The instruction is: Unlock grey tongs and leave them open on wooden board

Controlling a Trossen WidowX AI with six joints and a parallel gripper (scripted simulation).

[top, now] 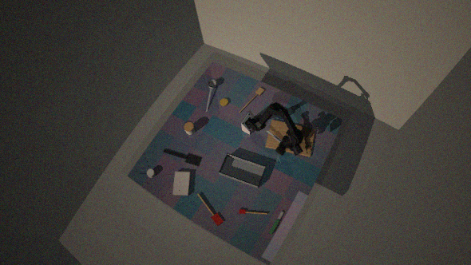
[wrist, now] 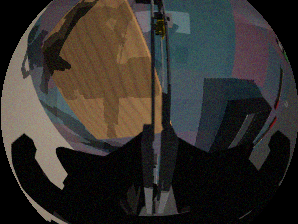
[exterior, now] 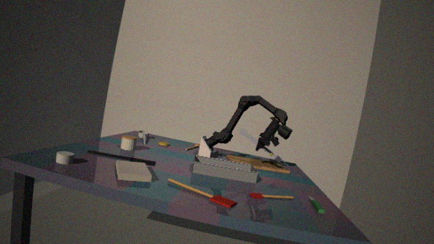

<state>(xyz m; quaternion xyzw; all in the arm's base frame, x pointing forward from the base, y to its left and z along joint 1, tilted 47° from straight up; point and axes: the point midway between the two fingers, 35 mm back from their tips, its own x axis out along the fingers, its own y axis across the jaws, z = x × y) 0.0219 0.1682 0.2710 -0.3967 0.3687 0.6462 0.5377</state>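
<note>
My gripper (exterior: 262,145) hangs above the wooden board (exterior: 257,164) and is shut on the grey tongs (exterior: 274,156). The tongs slant downward, with the hinge end low over the board's right end and the tips up behind the fingers. In the wrist view the tongs (wrist: 158,83) run straight out from the gripper (wrist: 157,185) as one narrow bar, the two arms close together, with the board (wrist: 100,76) to their left. The roasting tin (exterior: 225,170) stands empty in front of the board; it also shows in the overhead view (top: 243,168).
The arm's base (exterior: 205,148) stands behind the tin. A white box (exterior: 133,171), a black bar (exterior: 121,157), two red spatulas (exterior: 221,200) (exterior: 270,196), a green marker (exterior: 316,206) and small cylinders (exterior: 65,157) lie around the patchwork table.
</note>
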